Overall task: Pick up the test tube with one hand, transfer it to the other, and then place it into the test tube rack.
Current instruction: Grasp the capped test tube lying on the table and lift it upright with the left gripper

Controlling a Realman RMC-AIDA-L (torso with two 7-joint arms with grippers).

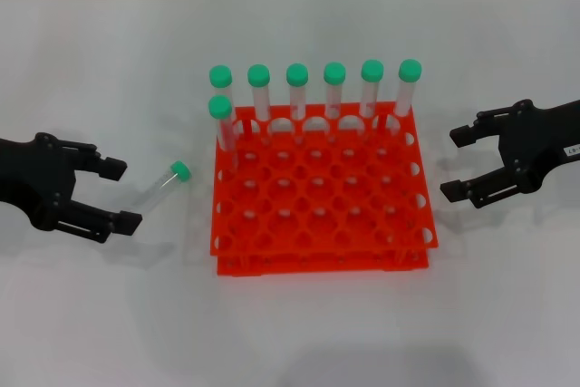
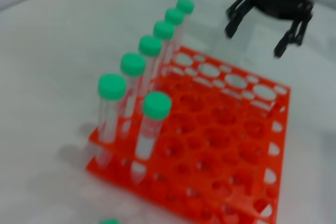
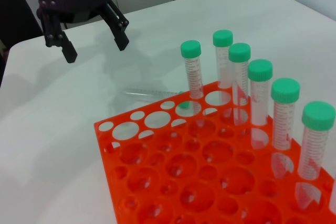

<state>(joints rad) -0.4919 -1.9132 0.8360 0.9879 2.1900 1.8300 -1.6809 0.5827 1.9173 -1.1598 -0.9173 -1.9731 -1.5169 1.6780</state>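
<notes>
Test tube rack [image 1: 319, 189] in the foreground, seven capped tubes [image 1: 334, 88] standing along its far and left edges; the test tube [image 1: 166, 184] lies flat on the table [image 1: 109, 61] just left of the rack, cap toward it; left gripper [image 1: 116, 194] beside the tube, jaws spread; right gripper [image 1: 462, 165] right of the rack, jaws spread. Risk: a round tube may roll from a closing pinch, or knock the rack.

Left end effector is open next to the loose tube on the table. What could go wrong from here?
1. The test tube lies on its side, tilted across the left end effector's opening; closing may roll or skid it rather than grip it.
2. It lies close to the test tube rack; a push could knock it against the rack's edge.
3. The right end effector waits open beyond the rack, so the handover may brush the seven standing tubes.
</notes>
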